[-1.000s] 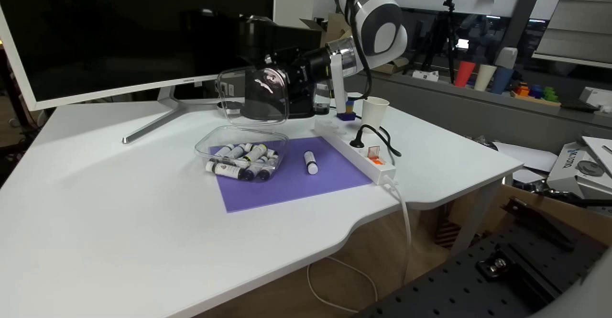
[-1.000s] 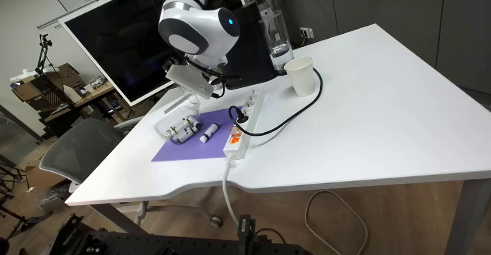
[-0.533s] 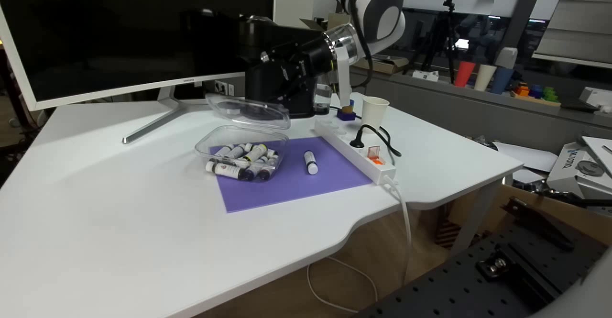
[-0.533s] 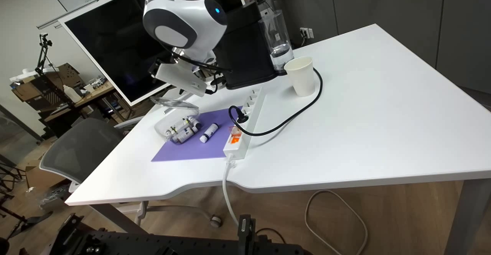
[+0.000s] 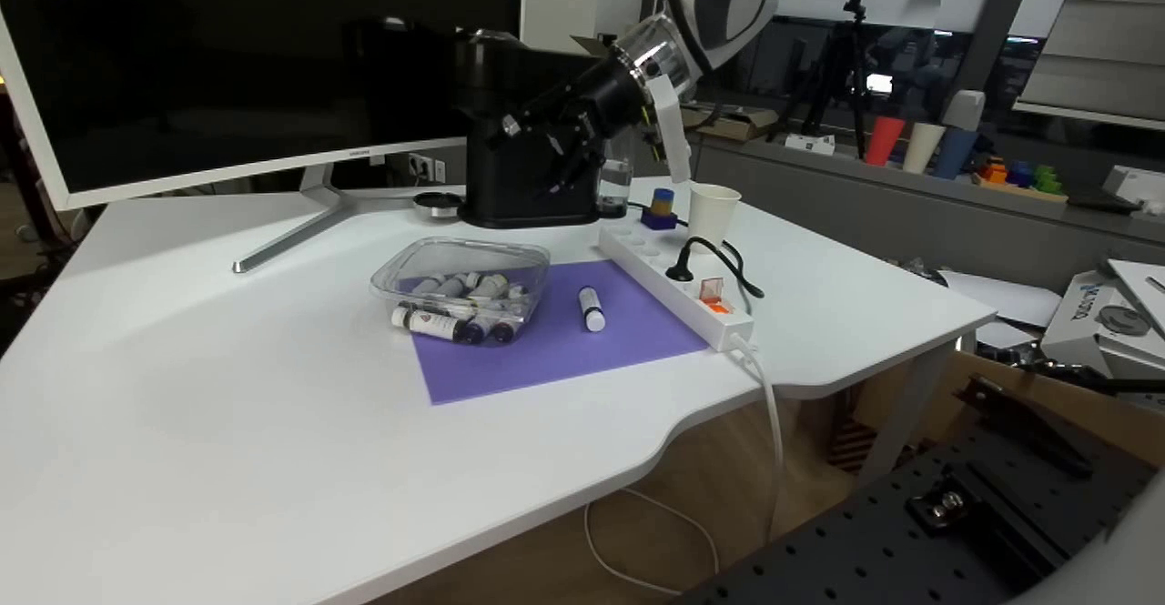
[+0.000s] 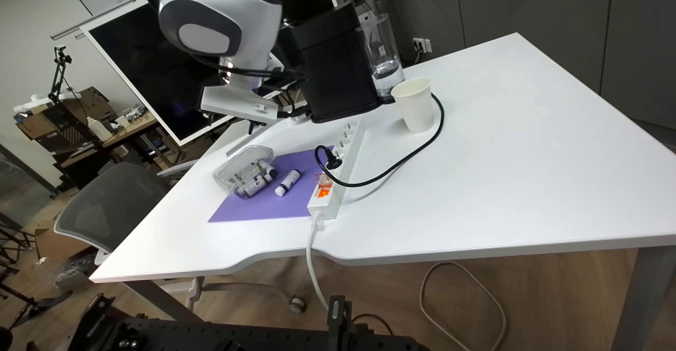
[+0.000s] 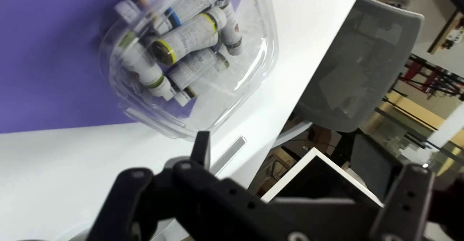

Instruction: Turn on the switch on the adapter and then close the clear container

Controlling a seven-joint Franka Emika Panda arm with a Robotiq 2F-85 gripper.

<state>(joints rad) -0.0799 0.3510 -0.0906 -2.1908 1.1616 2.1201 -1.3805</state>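
Observation:
The clear container (image 5: 458, 261) sits partly on a purple mat, with small white and dark cylinders inside. Its clear lid lies down over it in both exterior views (image 6: 238, 161); whether the rim is pressed shut cannot be told. The container also shows in the wrist view (image 7: 239, 76). My gripper (image 5: 530, 159) is open and empty, above and behind the container, apart from it. Its fingers stand wide apart in the wrist view (image 7: 308, 157). The white adapter (image 5: 678, 297) lies at the mat's edge. Its orange-red switch (image 5: 719, 307) also shows in an exterior view (image 6: 324, 192).
A raised orange clear flap (image 5: 712, 289) stands by the switch. One loose cylinder (image 5: 592, 308) lies on the purple mat (image 5: 546, 359). A tall black box (image 5: 532, 132), a monitor (image 5: 273, 59) and a paper cup (image 5: 712, 212) stand behind. A black cable (image 6: 391, 169) loops beside the adapter.
The lid was standing up, then tilted half down, and now lies over the container. My gripper has moved back from it and the arm has shifted; the adapter has not moved.

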